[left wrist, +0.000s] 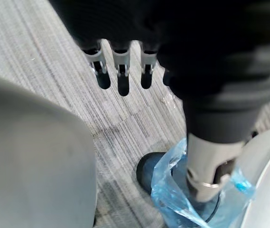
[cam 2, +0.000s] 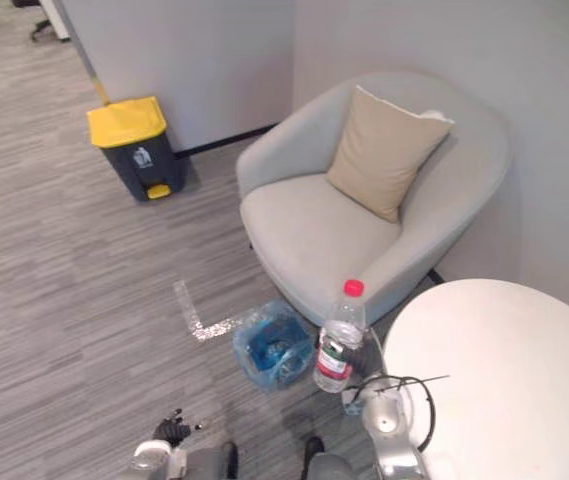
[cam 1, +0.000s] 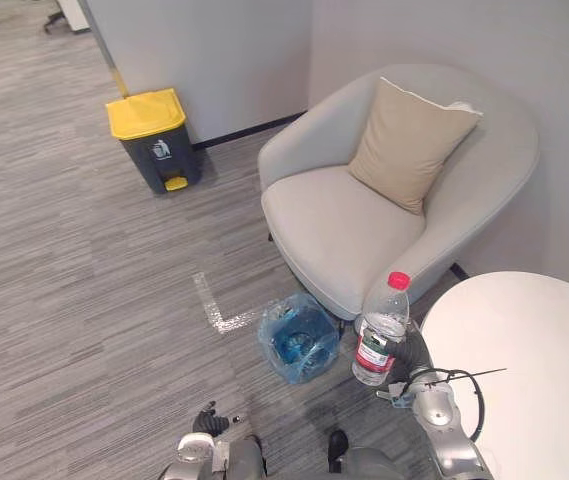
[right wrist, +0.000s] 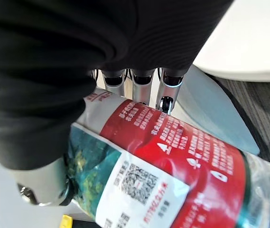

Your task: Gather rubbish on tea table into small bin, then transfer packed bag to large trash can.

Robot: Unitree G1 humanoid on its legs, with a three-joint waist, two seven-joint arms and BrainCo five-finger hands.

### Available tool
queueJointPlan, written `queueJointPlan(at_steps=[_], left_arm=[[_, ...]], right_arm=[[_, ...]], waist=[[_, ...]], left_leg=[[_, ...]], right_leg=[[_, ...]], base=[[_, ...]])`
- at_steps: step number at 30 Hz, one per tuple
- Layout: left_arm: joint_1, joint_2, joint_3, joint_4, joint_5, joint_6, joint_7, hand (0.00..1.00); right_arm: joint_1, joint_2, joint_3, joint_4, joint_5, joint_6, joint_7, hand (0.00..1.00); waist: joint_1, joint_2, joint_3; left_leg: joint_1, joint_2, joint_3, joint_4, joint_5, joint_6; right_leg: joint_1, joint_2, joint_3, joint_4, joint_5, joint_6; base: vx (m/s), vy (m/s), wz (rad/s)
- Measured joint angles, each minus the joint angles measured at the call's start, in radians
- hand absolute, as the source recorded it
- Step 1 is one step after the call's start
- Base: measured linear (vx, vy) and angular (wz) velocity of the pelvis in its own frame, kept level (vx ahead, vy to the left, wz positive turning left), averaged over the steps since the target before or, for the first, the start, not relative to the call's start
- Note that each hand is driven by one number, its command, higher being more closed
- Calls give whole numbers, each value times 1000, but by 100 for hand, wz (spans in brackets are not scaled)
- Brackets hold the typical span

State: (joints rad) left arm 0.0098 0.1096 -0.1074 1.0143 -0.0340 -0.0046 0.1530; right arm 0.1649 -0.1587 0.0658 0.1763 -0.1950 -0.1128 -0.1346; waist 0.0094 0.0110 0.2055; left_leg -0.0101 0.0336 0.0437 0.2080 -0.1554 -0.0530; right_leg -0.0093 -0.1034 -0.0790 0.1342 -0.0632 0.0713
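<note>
A clear plastic water bottle with a red cap and red label is held upright above the floor, between the small bin and the tea table. My right hand is shut round its lower half; in the right wrist view the fingers curl behind the label. The small bin, lined with a blue bag, stands on the floor just left of the bottle. The round white tea table is at the lower right. My left hand hangs low at the bottom edge, fingers relaxed and holding nothing, with the blue bag ahead of it and to its right.
The large grey trash can with a yellow lid stands by the far wall at the upper left. A pale armchair with a beige cushion is behind the small bin. White tape marks the carpet.
</note>
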Motion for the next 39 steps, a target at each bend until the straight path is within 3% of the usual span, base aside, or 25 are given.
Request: queueJointPlan(at_steps=[3,9,15,19,29,39], left_arm=[[0,3,-9,-1,12,0,0,0],[-5,6,-16,-2,10,-5,1,0],[-129,18,-24,-16,-95,-32,53,0],[-192,11,10,-57,-161,-48,82,0],[-342,-52,57,-155,-206,-78,135,0],[-391,-96,73,-311,-266,-111,172,0]], right_arm=[[-12,-3,26,0,-9,3,-1,100],[-139,-18,129,103,-92,4,-5,100],[-421,-87,206,235,-169,14,-72,100],[-537,-125,212,255,-203,40,-118,100],[-816,-152,214,249,-235,74,-240,100],[-1023,-197,212,146,-195,78,-318,100]], waist=[[1,4,-1],[4,13,11],[7,34,187],[34,33,255],[54,31,262],[68,20,273]], left_leg=[[19,-34,10,-38,13,18],[-9,-46,9,-45,20,27],[-295,-51,-28,134,20,26],[-463,-47,-39,218,16,20],[-852,-40,-71,370,27,-6],[-986,-44,-81,405,31,-9]], right_leg=[[-3,-30,8,-3,-3,12],[-51,-34,10,18,-7,15],[-336,-59,-7,238,-56,1],[-514,-69,-17,362,-77,-15],[-879,-89,-49,517,-84,-38],[-1004,-99,-54,554,-82,-40]], base=[[101,130,-3],[46,21,-5],[-168,-54,23],[-215,-72,20],[-107,-18,16],[-4,23,5]])
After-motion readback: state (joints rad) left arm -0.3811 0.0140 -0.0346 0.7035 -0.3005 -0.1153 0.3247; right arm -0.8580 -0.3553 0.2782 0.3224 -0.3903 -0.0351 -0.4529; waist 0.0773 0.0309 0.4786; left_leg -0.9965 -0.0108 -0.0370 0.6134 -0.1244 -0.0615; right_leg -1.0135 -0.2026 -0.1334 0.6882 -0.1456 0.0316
